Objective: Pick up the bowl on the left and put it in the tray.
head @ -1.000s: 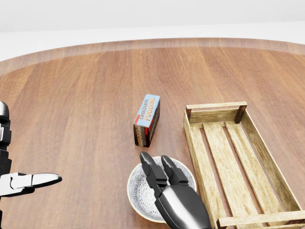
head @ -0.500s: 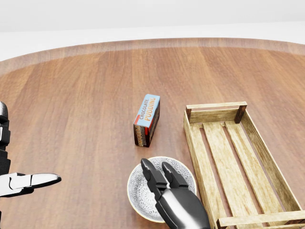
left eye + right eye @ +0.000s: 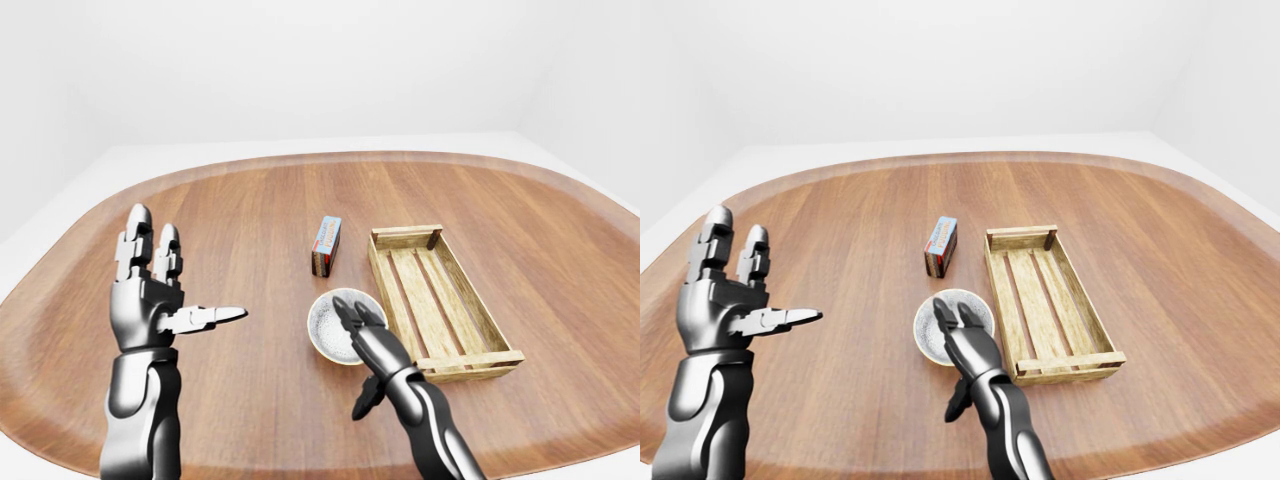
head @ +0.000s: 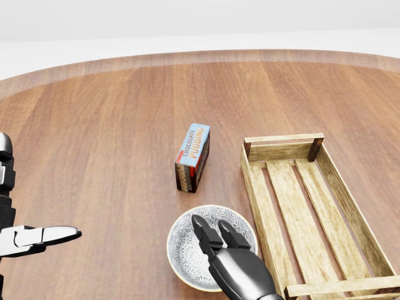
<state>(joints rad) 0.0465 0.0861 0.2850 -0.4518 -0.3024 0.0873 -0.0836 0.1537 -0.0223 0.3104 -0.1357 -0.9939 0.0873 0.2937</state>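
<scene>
Grey bowl (image 4: 183, 250) under my unclenched right robot hand (image 4: 237, 270); shallow rim pinch could skid it against the tray (image 4: 261, 209).

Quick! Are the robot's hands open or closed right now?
Left hand: open, empty, held up.
Right hand: open, fingers over the bowl, not gripping it.

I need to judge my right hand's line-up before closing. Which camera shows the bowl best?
The head view: the patterned bowl is largest there, its left rim clear, with the right hand over its right part. Both eye views show it small, partly behind the same hand.
</scene>
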